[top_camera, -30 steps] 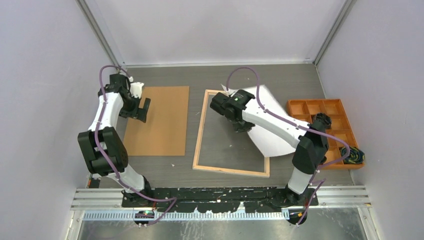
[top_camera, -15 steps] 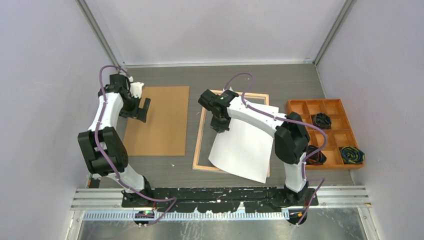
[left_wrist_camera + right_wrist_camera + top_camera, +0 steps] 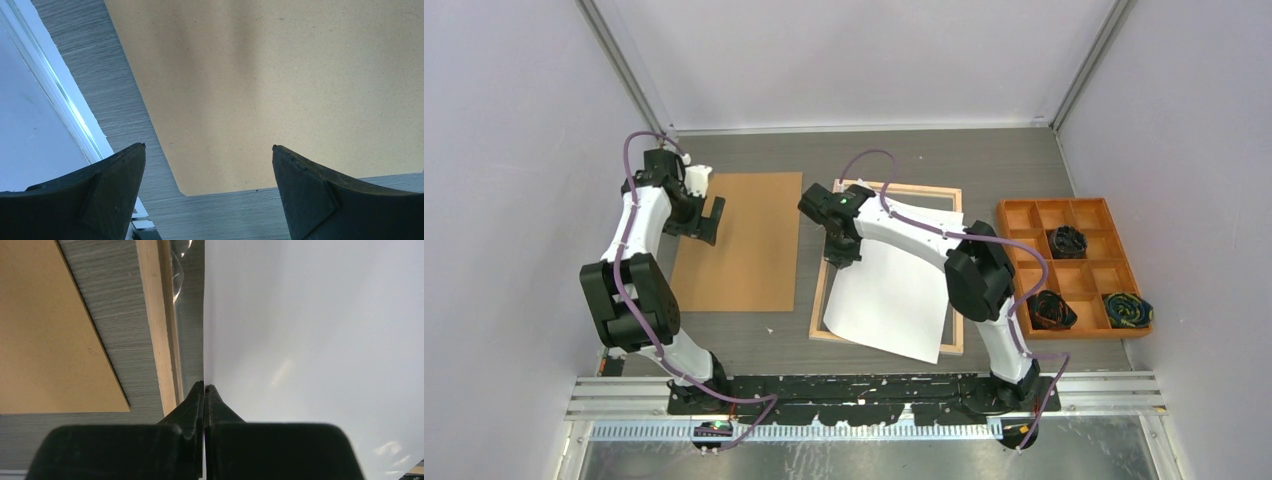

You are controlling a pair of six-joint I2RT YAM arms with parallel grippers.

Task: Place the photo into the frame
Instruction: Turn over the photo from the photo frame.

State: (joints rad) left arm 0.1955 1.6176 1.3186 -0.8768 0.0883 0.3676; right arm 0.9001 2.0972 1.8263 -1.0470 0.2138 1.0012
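Right gripper (image 3: 205, 388), clamped on the photo (image 3: 892, 300) edge, has swung it reverse-up over the frame (image 3: 924, 188), seating outstanding; left gripper (image 3: 208, 155) idle, jaws wide

arms: two, left arm (image 3: 639, 240) and right arm (image 3: 919, 232) | photo (image 3: 889, 300): one, centre | frame (image 3: 929, 189): one, centre | brown board (image 3: 744, 245): one, centre-left | orange tray (image 3: 1116, 275): one, right edge | dark bundles (image 3: 1067, 240): three, in the tray

Pale lavender-grey walls (image 3: 864, 60) are enclosing a grey wood-grain table (image 3: 984, 160) on three sides, with metal posts (image 3: 627, 70) running up the back corners and a ribbed aluminium rail (image 3: 624, 395) lying along the near edge under soft, even light.
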